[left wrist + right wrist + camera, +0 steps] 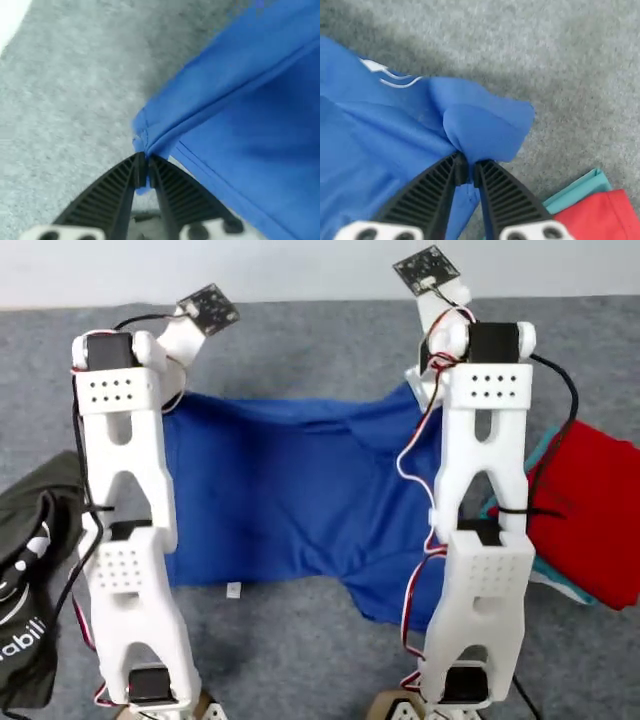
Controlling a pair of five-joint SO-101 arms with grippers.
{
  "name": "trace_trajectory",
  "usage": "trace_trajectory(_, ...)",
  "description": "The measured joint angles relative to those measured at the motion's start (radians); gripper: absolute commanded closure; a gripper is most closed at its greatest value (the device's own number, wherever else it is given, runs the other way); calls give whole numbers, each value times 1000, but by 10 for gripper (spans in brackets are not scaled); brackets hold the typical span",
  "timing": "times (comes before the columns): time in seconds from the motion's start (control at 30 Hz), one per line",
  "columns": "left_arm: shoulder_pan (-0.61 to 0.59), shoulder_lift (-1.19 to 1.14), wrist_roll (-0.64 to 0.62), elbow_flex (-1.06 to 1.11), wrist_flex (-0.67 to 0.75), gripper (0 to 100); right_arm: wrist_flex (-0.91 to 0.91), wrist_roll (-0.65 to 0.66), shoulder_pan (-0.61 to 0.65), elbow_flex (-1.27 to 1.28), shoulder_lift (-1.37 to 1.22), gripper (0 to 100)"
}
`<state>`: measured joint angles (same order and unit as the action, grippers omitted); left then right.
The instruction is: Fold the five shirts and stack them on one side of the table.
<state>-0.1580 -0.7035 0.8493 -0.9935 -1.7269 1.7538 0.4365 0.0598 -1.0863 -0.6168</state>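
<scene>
A blue shirt (290,490) lies spread across the middle of the grey table, between the two white arms. My left gripper (142,167) is shut on a hemmed corner of the blue shirt (240,100) at its far left edge. My right gripper (466,170) is shut on a bunched fold of the blue shirt (395,135) at its far right corner. In the high view the left gripper (172,380) and right gripper (425,385) sit at the shirt's far corners, partly hidden by the arms.
A red shirt (590,510) lies folded on a teal shirt (548,455) at the right edge; both show as red cloth (595,215) and teal cloth (575,192). A dark shirt (30,570) is heaped at the left edge. Grey felt (300,340) covers the table.
</scene>
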Motion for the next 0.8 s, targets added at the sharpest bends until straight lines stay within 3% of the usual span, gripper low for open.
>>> trace_trajectory(0.4,0,404,189,601,-3,996,0,0,94,784,594,989)
trace_trajectory(0.8,-35,502,239,827,-3,996,0,0,94,1367,1100,989)
